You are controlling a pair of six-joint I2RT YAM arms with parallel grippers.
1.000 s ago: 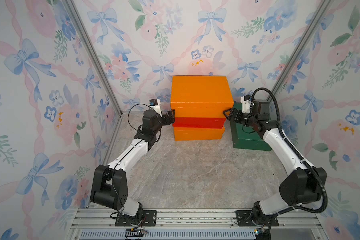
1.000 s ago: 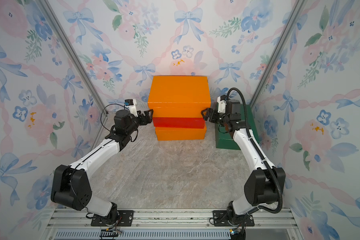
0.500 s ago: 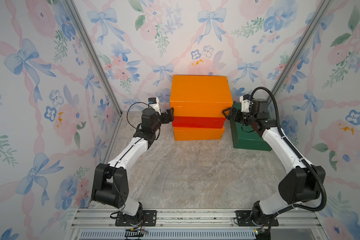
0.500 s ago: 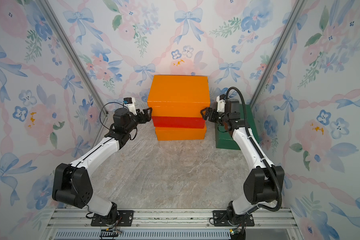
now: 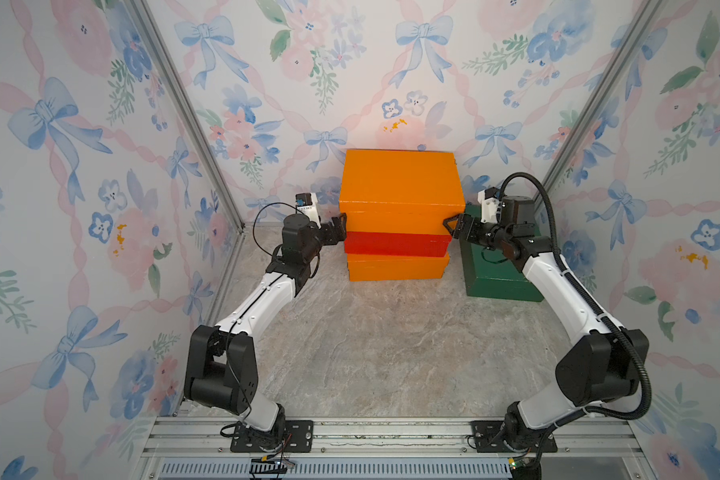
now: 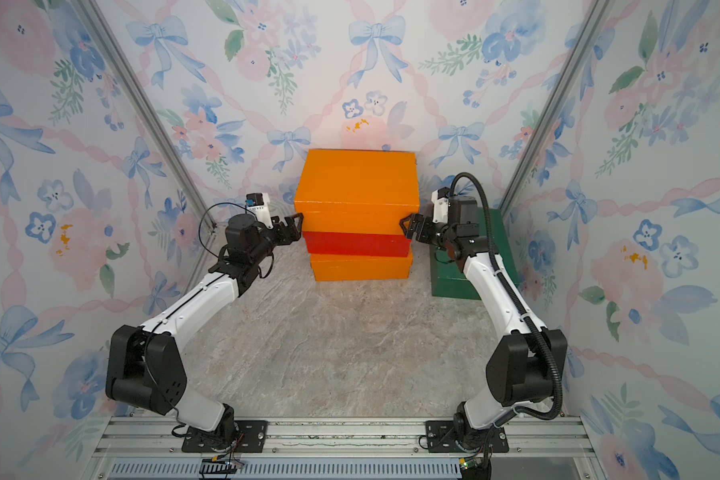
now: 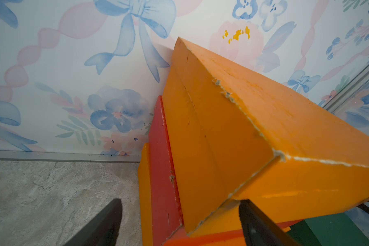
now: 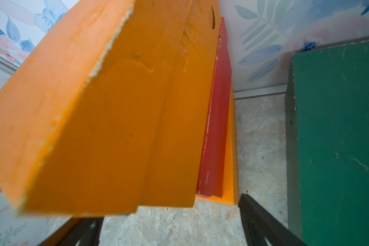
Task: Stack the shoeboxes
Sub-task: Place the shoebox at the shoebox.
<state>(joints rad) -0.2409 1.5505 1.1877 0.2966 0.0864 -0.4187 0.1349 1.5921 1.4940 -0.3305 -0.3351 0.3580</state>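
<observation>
1. Top orange shoebox [image 5: 400, 178] is sitting on the red shoebox [image 5: 395, 244], which is lying on the bottom orange shoebox [image 5: 395, 268]; the three are forming one stack at the back of the tabletop [image 5: 391, 353], close to the rear wall [image 5: 350, 83].
2. The dark green shoebox [image 5: 495, 278] is standing alone on the tabletop, just beside the stack on the robot's right.
3. The left fingers [image 7: 107, 221] are standing wide apart, holding nothing; they are straddling the top box's near lower left corner, one finger right by its front face, the other hanging over bare tabletop.
4. The right fingers [image 8: 262, 223] are spreading wide too, gripping nothing, hovering at the top box's near lower right corner, with the right arm reaching over the green shoebox.
</observation>
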